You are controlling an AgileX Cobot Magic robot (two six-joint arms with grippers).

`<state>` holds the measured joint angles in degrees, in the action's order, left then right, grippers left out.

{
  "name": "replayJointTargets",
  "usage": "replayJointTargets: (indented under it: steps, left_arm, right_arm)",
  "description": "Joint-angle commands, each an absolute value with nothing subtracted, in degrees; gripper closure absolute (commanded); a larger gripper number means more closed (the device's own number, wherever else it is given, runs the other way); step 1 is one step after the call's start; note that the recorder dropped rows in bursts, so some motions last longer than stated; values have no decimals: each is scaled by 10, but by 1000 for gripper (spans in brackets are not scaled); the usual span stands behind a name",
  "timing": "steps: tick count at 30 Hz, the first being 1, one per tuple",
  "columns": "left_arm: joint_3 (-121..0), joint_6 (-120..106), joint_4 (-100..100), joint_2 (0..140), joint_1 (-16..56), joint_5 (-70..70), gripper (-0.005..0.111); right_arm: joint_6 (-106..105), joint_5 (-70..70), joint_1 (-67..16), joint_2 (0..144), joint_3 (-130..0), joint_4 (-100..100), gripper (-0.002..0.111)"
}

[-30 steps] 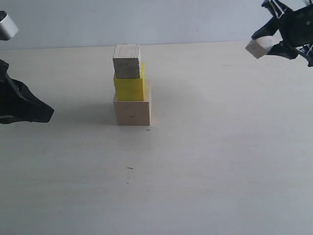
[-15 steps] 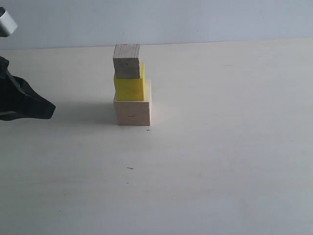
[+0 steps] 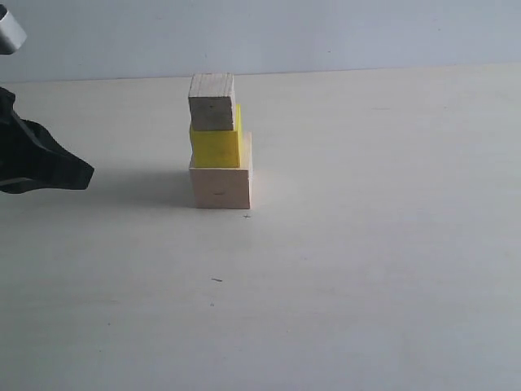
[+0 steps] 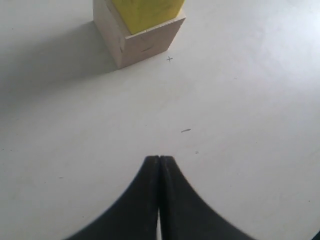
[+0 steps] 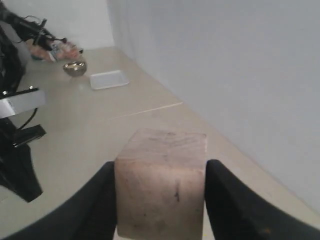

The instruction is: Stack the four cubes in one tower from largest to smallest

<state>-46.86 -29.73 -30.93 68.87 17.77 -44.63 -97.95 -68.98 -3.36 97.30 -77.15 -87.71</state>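
Gripping the small cube (image 5: 160,192), the right pincer (image 5: 160,167) sees no tower (image 3: 218,155) ahead, while the closed, empty left pincer (image 4: 159,165) has it near in front

— Left gripper (image 4: 159,161)?
— Hangs by the worktop's left edge, jaws pressed together.
— Right gripper (image 5: 160,202)?
— Out of the exterior view; clamps the small cube (image 5: 161,170) between both fingers.
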Motion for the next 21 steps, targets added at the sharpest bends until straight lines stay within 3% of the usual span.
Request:
replayJointTargets:
  steps: [1,5,11,16,21]
  left_arm:
    - [-467,-296,-316,689,178,-446,107]
    - [-467,-296,-316,689,178,-448,107]
    - [-467,-296,-316,689,178,-448,107]
    - [-467,-297,-316,689,178,-449,107]
    - [-467,-297,-318,689,178,-462,107]
  right_arm:
    - [-778,-576,-100,962,-824,-672,108]
    - [-547,-525,-163,962,-895,-436,108]
    - [-315,-596,-238,964,-997,-229,108]
    - [-181,-700,-257,979,-1049,-165,108]
    - [-150,-700,-260,993,-1068,-162,108]
